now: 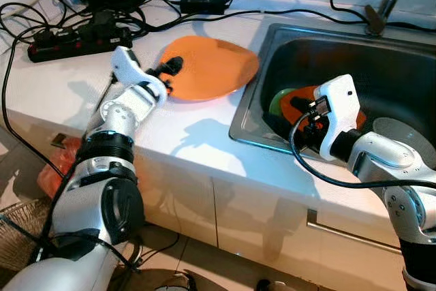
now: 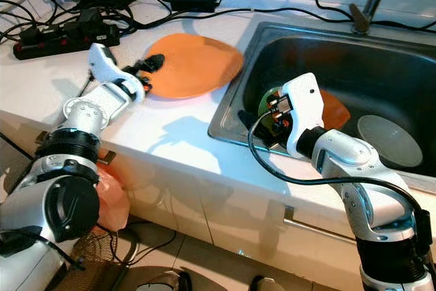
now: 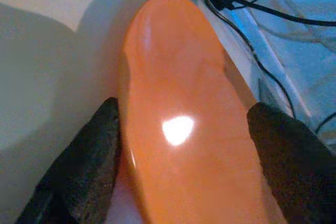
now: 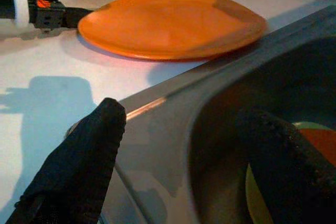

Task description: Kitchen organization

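I have the left gripper [image 1: 167, 77] at the near-left rim of the orange plate [image 1: 211, 66], which lies flat on the white counter [image 1: 82, 100] just beside the sink [image 1: 409, 66], its far edge reaching toward the basin lip. In the left wrist view the two black fingers [image 3: 89, 166] stand spread to either side of the rim, not yet clamped on it. The plate looks to me like glossy, rigid plastic or melamine: light, stiff and unlikely to break, but slick, judging by the bright glare on it. I would take it by the raised rim, one finger over and one under, since the shallow dish gives nothing else to pinch and it could slide away on the smooth counter. My right gripper [image 1: 306, 119] is above the sink's near-left edge, near another orange dish [image 1: 306, 95] and a green one [image 1: 281, 100], with fingers apart and holding nothing.
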You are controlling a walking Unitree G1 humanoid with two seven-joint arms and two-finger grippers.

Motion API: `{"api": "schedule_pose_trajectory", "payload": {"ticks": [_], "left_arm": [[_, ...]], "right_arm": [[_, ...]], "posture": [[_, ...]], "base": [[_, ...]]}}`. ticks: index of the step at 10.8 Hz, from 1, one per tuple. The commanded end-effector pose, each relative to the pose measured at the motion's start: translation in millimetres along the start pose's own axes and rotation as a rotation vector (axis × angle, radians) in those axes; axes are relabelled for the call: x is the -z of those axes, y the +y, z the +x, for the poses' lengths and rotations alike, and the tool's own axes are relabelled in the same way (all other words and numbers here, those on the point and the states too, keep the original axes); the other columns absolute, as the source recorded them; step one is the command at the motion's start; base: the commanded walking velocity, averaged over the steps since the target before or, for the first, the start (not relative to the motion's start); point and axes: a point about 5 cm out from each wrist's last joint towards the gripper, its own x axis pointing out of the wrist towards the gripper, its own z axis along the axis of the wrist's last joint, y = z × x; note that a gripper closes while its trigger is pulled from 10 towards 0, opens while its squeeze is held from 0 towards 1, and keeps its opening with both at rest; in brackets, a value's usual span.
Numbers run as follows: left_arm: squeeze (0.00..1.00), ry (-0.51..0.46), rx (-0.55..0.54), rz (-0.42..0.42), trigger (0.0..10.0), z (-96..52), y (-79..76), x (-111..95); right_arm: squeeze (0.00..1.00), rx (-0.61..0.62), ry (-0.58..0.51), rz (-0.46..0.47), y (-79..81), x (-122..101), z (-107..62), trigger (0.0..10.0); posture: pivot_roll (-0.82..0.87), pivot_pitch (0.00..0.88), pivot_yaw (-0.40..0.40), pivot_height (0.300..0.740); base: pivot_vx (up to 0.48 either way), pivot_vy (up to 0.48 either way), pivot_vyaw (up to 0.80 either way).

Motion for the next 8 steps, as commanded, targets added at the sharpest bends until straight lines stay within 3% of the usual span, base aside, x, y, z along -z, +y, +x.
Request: {"api": "schedule_pose_trajectory", "payload": {"ticks": [1,8], "left_arm": [[0.0,0.073,-0.022,-0.034,0.0,1.3,3.7,13.6],[0.0,0.077,-0.026,-0.05,0.0,0.2,6.6,11.8]], "right_arm": [[0.0,-0.012,-0.011,-0.01,2.7,-5.5,-0.7,10.0],[0.0,-0.027,0.003,-0.007,6.1,-2.0,1.2,10.0]], "posture": [[-0.05,0.144,0.076,0.74],[-0.04,0.146,0.077,0.74]], "base": [[0.0,0.0,0.0],[0.0,0.0,0.0]]}}
